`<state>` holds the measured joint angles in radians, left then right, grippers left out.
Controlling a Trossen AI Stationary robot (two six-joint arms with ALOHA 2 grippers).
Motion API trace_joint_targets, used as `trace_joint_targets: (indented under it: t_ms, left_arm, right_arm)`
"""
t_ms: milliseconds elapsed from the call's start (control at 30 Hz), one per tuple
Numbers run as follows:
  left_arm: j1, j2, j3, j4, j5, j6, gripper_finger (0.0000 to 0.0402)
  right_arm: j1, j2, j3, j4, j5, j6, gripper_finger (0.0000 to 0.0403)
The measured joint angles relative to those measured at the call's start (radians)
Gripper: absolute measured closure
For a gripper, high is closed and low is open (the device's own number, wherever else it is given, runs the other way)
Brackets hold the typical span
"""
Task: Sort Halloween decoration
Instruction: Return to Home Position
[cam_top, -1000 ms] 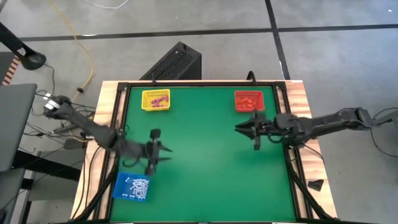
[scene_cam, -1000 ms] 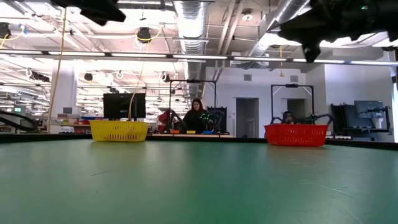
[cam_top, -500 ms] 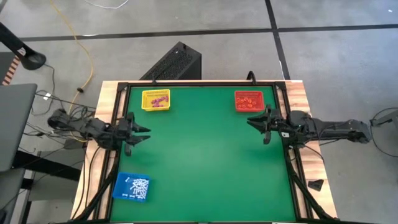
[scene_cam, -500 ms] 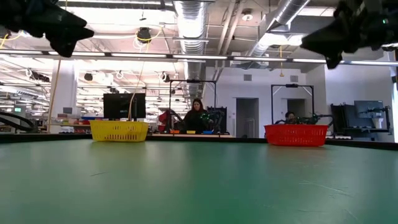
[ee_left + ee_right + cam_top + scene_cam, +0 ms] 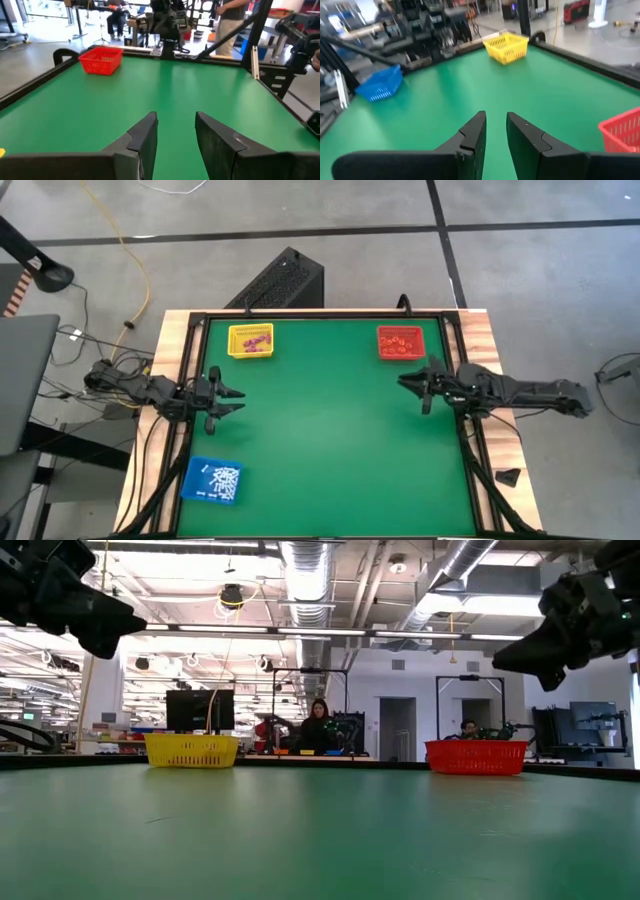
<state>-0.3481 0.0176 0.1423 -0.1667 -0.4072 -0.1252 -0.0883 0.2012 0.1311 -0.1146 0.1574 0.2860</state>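
At lower left, white trinkets (image 5: 222, 478) are judged light, stiff, best pinched mid-shaft; left gripper (image 5: 237, 397) and right gripper (image 5: 405, 379) are seen parted, empty.

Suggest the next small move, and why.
Probably fold both arms back to rest: left gripper and right gripper hang open and empty at the table's sides, and trinkets show only in the square yellow tray, red tray and blue tray, none on the green mat.
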Motion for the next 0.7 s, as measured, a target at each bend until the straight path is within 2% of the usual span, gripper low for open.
trace_joint_targets:
  t_ms: [267, 533, 700]
  left_arm:
    - [0.000, -0.001, -0.002, 0.001, 0.034, 0.007, 0.0281]
    - [0.000, 0.001, -0.013, 0.019, 0.162, 0.007, 0.0281]
    - [0.000, 0.001, -0.085, 0.139, 0.153, -0.021, 0.0281]
  right_arm:
    - [0.000, -0.199, -0.073, 0.022, 0.027, -0.012, 0.0294]
    - [-0.001, -0.189, -0.075, 0.033, 0.090, -0.048, 0.0294]
    - [0.001, -0.190, -0.075, 0.030, 0.081, -0.048, 0.0294]
